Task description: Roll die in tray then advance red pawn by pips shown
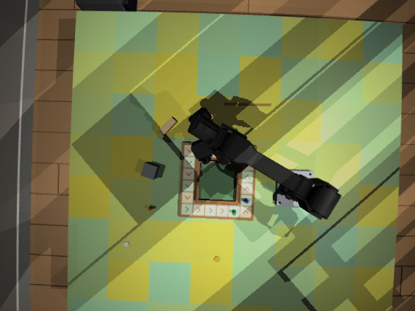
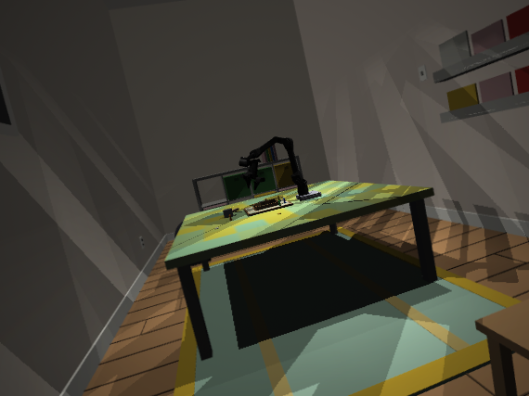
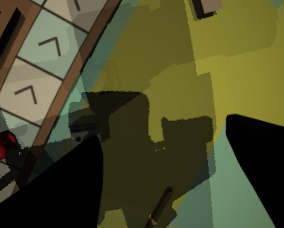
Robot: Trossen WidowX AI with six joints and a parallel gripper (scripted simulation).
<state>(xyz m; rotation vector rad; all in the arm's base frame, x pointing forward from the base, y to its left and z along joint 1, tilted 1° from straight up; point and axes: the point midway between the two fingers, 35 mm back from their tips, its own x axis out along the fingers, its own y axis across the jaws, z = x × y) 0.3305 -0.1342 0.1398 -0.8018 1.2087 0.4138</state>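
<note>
Gripper (image 3: 162,159) partly spread, holding nothing, hovering over the mat just beyond the board's top edge, die (image 3: 80,135) half hidden beside the left finger (image 3: 59,203), red pawn (image 3: 6,142) at left edge.
</note>
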